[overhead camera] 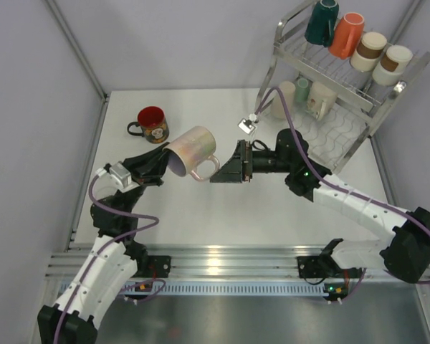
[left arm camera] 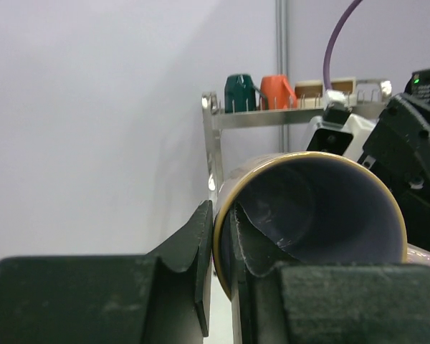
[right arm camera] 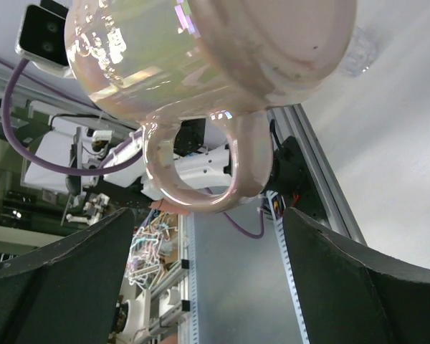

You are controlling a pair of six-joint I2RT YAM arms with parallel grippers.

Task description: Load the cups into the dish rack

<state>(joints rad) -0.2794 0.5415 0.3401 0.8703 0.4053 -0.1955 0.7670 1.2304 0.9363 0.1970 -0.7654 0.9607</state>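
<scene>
We view a robotics laboratory cell; pale blank panels [overhead camera: 29,107] on aluminium posts [overhead camera: 75,49] rise beyond the left gripper [overhead camera: 161,163]; a white table [overhead camera: 201,215] spreads beneath it; a slotted aluminium rail [overhead camera: 229,261] and purple cables [overhead camera: 92,190] lie behind it.

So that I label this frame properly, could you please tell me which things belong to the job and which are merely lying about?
Job: pink mug, pinched by the left claw; open right claw; red mug; dish rack; teal cup; orange cup.
Not the job: purple cable; aluminium rail.
</scene>
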